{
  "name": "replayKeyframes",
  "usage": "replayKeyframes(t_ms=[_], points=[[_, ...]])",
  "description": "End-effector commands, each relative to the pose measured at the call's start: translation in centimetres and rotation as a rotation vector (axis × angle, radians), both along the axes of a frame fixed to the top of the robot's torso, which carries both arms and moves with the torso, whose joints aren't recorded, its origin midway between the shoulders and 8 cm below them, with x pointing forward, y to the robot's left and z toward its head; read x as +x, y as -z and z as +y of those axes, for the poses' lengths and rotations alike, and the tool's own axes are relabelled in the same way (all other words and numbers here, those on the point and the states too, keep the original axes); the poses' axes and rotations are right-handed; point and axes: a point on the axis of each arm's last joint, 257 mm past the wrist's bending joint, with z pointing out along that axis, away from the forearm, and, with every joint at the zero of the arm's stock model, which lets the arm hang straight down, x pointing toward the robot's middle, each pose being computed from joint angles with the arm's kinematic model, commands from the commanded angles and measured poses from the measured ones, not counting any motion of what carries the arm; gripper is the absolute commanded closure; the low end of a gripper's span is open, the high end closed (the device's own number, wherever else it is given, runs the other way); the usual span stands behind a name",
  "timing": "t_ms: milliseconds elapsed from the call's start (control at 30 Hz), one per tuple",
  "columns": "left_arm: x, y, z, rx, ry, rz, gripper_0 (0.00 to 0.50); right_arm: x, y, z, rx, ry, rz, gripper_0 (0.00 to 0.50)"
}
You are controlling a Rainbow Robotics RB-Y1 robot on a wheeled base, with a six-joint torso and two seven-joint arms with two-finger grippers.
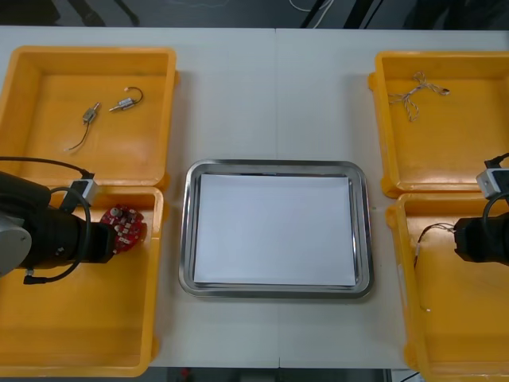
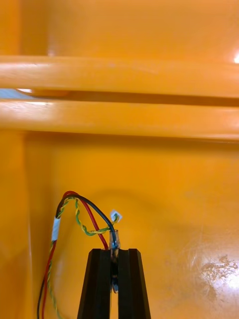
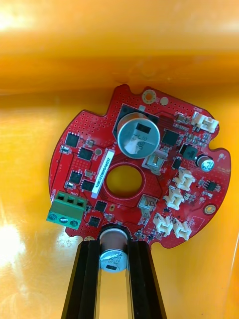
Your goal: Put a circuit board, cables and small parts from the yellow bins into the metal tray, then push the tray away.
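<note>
A circuit board (image 3: 164,149) is clamped by the left gripper (image 3: 113,245), a cable (image 2: 85,212) by the right gripper (image 2: 114,255), presumably bound for the tray (image 1: 363,231).

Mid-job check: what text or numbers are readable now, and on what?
White strip label on the red circuit board: one printed line, partly readable, with "DRV" near the start.
Capacitor held in the left end effector: print, blurred.
White tag on the red and yellow cable in the right end effector: nothing legible.
</note>
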Motion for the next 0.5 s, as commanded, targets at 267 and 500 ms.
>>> replayKeyframes(t_ms=[267, 500], points=[[-1.1, 1.1, -1.4, 0.007, 0.092, 0.006, 0.500, -2.3, -2.5, -3.3, -0.001, 0.012, -0.001, 0.500], [-1.1, -0.3, -0.5, 0.020, 0.087, 0.015, 0.500, -4.5, -2.5, -5.4, -0.039, 0.041, 0.007, 0.500]])
